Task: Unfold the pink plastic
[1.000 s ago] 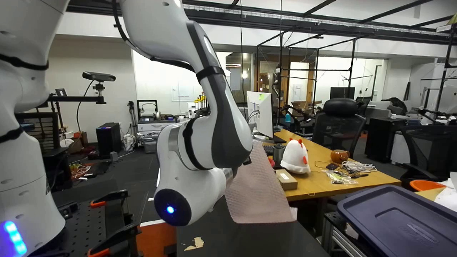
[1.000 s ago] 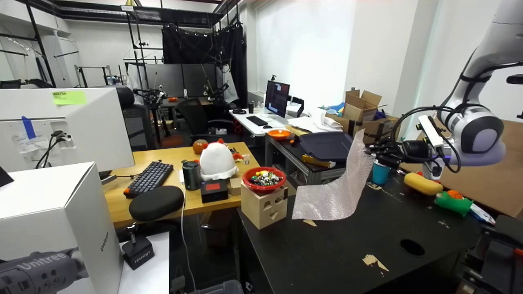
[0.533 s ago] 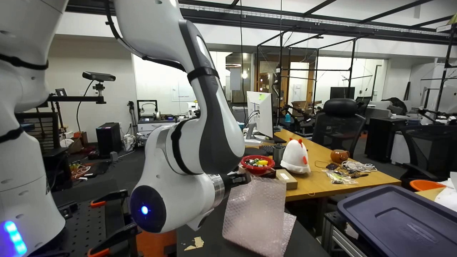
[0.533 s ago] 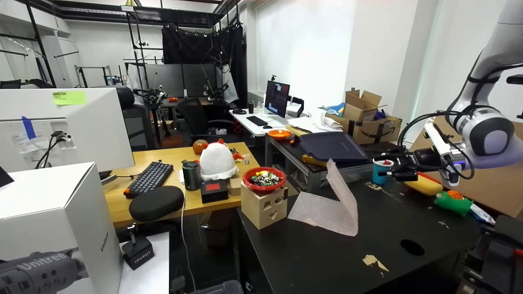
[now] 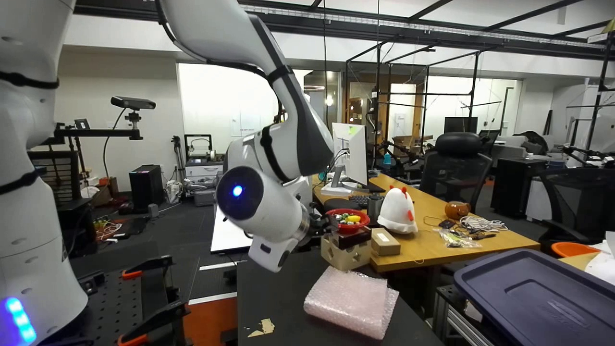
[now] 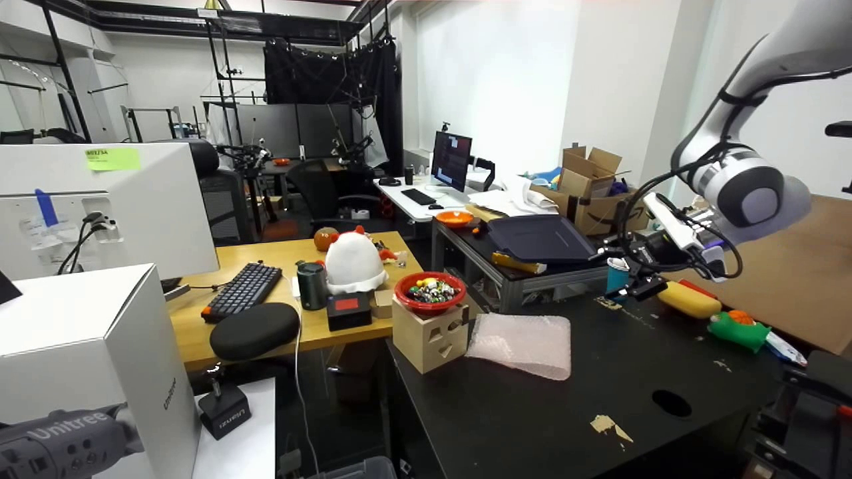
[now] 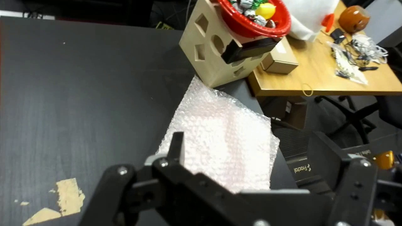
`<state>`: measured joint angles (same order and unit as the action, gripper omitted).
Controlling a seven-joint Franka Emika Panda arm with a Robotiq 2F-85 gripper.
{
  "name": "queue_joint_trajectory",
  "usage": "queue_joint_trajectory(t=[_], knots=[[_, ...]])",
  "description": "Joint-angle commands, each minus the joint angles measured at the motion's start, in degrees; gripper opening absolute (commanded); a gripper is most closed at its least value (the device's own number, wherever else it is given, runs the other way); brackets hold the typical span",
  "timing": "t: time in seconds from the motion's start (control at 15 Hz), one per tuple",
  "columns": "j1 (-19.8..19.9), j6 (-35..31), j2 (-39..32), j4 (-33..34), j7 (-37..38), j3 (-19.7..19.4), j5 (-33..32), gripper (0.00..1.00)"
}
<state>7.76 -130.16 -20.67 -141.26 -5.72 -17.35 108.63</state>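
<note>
Fingers (image 7: 176, 147) are spread wide on our gripper (image 7: 249, 147), one on each side in the wrist view, and we can see the pink bubble wrap (image 7: 216, 138) past the gap between them. In both exterior views it's lying on the black table (image 6: 519, 426), well apart from the gripper, which hangs up in the air. It looks folded to us: a top layer sits over another, and in an exterior view the lower layer (image 5: 388, 307) pokes out along one edge. A corner is right by the wooden block (image 6: 413, 342) with the cut-out holes, though we can't tell if they touch. On that block we've got a red bowl (image 6: 426, 309) of small shiny bits (image 6: 436, 293) plus a yellow piece (image 7: 266, 11). In an exterior view we spot a blue cup (image 6: 616, 276) behind the gripper, near a yellow toy (image 6: 689, 301) and a green toy (image 6: 735, 330), and over on the wooden desk (image 6: 273, 251) there's a white plush (image 6: 353, 266) with red bits on it, just beside a small cardboard box (image 6: 382, 303)
</note>
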Motion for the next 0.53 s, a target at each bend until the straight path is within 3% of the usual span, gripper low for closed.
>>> queue_joint_trajectory(t=[0.0, 0.2, 0.47], knots=[[-5.5, -14.5, 4.0, 3.0, 9.4, 4.4, -5.9, 1.0], [-7.8, -20.8, 3.6, 6.6, 19.7, 8.2, -17.0, 1.0], [-8.6, -21.8, 3.2, 9.7, 31.2, 9.9, -32.8, 1.0]])
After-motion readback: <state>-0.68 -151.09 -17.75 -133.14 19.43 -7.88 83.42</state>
